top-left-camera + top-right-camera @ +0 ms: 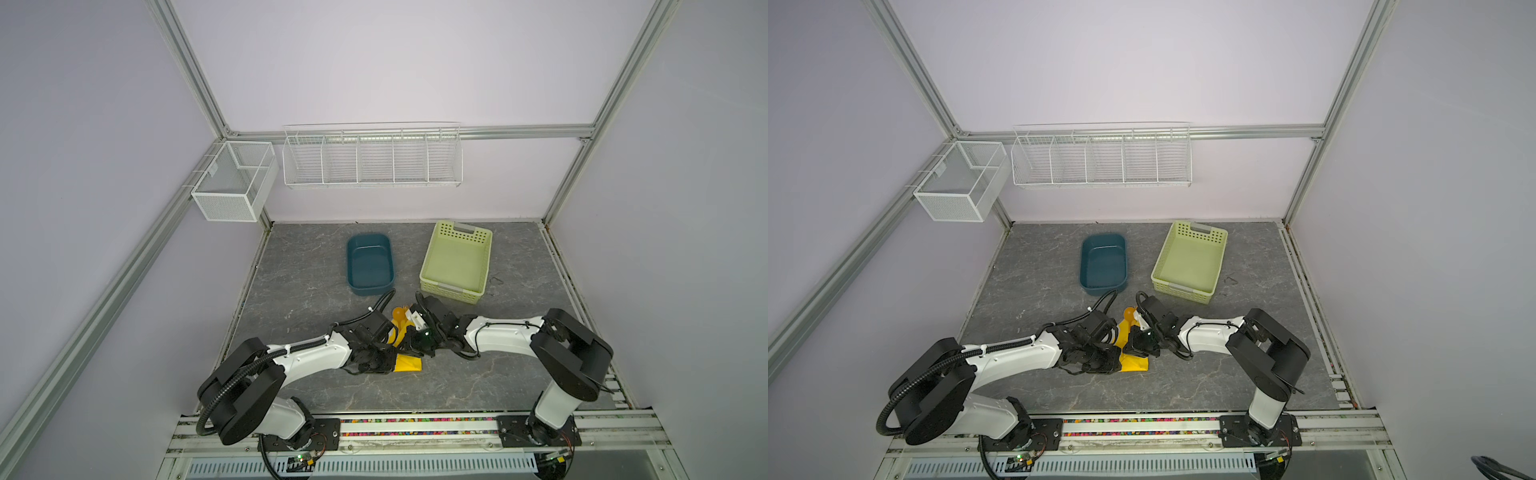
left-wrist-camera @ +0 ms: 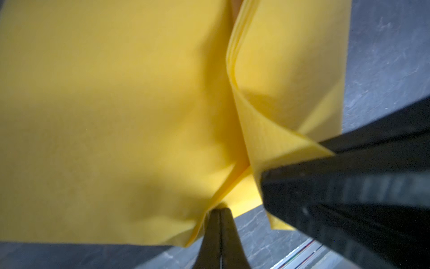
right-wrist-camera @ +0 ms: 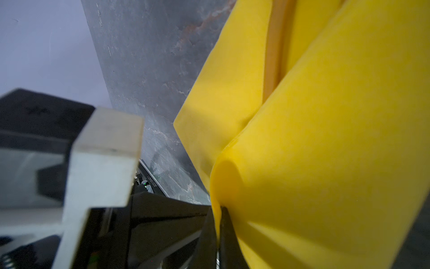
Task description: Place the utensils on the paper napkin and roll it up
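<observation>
The yellow paper napkin [image 1: 409,364] [image 1: 1136,365] lies folded over near the table's front middle, between both arms. The utensils poke out at its far end in both top views: an orange spoon bowl [image 1: 398,311] [image 1: 1128,312]. Their other ends are hidden inside the fold. An orange handle [image 3: 274,58] shows in the crease in the right wrist view. My left gripper [image 2: 218,210] [image 1: 392,358] is shut on a napkin [image 2: 116,116] edge. My right gripper [image 3: 218,209] [image 1: 415,347] is shut on a curled napkin [image 3: 337,139] fold, close to the left one.
A dark blue tub [image 1: 370,266] and a pale green perforated basket [image 1: 455,259] stand behind the arms. White wire racks [image 1: 372,160] hang on the back wall. A rail with coloured strips [image 1: 415,426] runs along the table's front edge.
</observation>
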